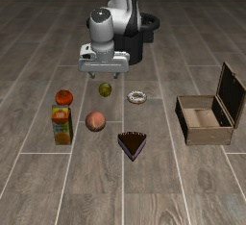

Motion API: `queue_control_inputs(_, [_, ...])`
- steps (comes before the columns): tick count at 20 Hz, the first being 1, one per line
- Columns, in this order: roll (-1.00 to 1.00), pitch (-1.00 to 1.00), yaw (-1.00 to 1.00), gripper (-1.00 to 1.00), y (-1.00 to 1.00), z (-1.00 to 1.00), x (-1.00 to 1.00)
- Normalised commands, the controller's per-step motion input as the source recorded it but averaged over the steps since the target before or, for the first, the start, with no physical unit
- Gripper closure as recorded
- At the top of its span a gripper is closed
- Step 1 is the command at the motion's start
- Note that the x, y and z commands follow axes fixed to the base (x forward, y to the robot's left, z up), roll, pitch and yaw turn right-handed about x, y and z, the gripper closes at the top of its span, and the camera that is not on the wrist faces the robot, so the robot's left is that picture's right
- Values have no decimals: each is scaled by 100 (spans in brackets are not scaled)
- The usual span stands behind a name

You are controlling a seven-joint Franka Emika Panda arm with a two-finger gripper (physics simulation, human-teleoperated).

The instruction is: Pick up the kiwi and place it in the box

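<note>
The kiwi [105, 88] lies on the floor [38, 190], apparently not yet grasped, just beneath the gripper [104, 75], whose fingers stand wide apart above it (nothing held between them). The box [207, 136] sits open, well apart toward the exterior view's right. Grasp, lift, carry and release all remain.

I see arm [120, 3] in glossy white shells, dark bands at joints; base [144, 33] black, rounded; wrist [100, 23] with round grey cap, dark centre; end effector [103, 72] with pale grey bar body, two short dark fingers [117, 71].
</note>
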Motion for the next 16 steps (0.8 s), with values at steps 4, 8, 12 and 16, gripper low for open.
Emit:
queue_control_inputs(4, [0, 0, 0, -100, 0, -100, 0])
queue_control_inputs(8, [0, 0, 0, 100, 0, -25, 0])
queue_control_inputs(12, [0, 0, 0, 100, 0, 0, 0])
queue_control_inputs(16, [0, 0, 0, 100, 0, 0, 0])
